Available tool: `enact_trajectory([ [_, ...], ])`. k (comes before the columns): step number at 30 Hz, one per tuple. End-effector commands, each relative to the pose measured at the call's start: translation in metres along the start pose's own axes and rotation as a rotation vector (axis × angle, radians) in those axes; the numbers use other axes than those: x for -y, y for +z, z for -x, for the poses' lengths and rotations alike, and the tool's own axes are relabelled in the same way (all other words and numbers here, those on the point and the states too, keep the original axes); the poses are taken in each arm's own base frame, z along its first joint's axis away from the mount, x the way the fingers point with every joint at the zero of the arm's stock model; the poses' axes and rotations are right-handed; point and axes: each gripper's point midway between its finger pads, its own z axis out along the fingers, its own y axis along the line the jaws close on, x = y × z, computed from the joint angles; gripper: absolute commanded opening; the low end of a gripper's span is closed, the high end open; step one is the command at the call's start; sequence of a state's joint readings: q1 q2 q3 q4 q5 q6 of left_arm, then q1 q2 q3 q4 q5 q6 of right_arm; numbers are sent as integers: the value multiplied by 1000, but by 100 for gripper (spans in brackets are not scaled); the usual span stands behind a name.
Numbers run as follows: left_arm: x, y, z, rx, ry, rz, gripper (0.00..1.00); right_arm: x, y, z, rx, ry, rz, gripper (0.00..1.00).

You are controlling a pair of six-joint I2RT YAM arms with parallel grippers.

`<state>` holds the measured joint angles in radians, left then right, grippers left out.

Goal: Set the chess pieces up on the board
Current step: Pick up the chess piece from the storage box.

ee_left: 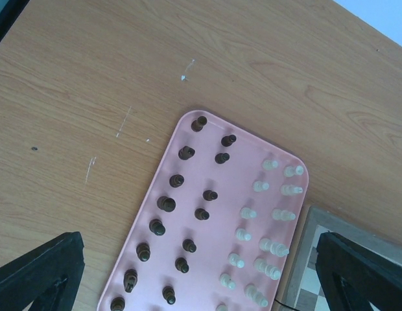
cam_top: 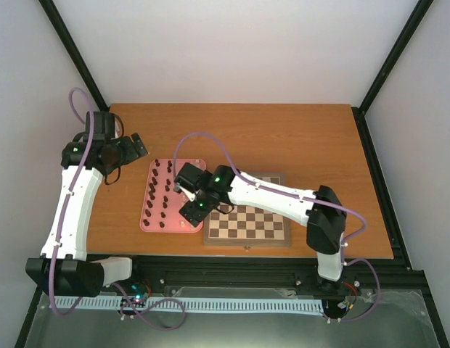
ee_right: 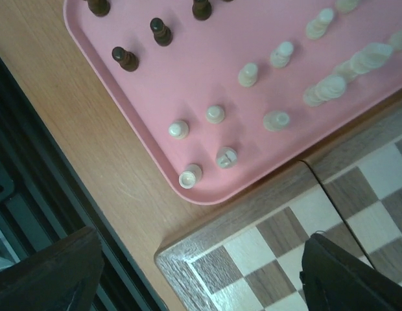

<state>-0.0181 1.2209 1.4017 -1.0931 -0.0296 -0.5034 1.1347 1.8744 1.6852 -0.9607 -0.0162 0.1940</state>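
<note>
Overhead, the right arm [cam_top: 268,194] is lying across the board [cam_top: 247,223] and hiding its far rows; only the near rows are showing. The pink tray [ee_left: 220,227] is sitting on the table [ee_left: 123,65] right against the board's left rim; I cannot tell if they are touching.

The right gripper [ee_right: 201,259] is hovering over the tray's near corner, fingers spread wide apart and gripping nothing. The left gripper [ee_left: 200,259] is hanging near the tray's far left corner, also spread wide and carrying nothing.

All the chess pieces in sight are standing in the tray.
- The dark brown pieces [ee_left: 177,181] are showing fifteen, in columns of eight and seven. The frame's bottom edge is cutting off the shorter column.
- The cream pieces [ee_left: 273,246] are showing twelve clearly, with one more half cropped.
- Overhead, the pieces are looking too small to count.
</note>
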Motion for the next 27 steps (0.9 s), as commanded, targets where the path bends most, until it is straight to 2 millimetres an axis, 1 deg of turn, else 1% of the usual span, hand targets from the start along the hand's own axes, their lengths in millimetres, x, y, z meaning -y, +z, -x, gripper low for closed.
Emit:
enact_trajectory([
  [1,8,-4,13,32,29,-18,100,-15,18,4,-25,-27,65,81],
  [3,8,-3,13,30,33,-15,100,-19,26,4,-33,-26,86,70],
  [5,7,-1,12,26,38,-12,100,-22,34,3,-39,-26,103,62],
  [9,6,4,10,9,46,-6,100,-21,51,0,-61,-13,101,59],
  [11,6,8,7,-3,49,-2,100,-21,58,-4,-79,-5,99,53],
  [16,5,16,2,-25,53,-2,100,-20,73,-16,-116,16,105,50],
  [17,5,17,2,-27,54,-2,100,-20,75,-18,-121,22,105,48],
  [18,5,17,2,-29,55,-2,100,-20,77,-19,-124,29,105,46],
  [21,6,18,2,-31,59,-5,100,-21,83,-22,-139,47,113,44],
  [24,7,16,4,-27,65,-10,100,-23,89,-23,-152,61,119,40],
  [27,7,15,4,-25,72,-8,100,-25,94,-26,-166,70,132,39],
])
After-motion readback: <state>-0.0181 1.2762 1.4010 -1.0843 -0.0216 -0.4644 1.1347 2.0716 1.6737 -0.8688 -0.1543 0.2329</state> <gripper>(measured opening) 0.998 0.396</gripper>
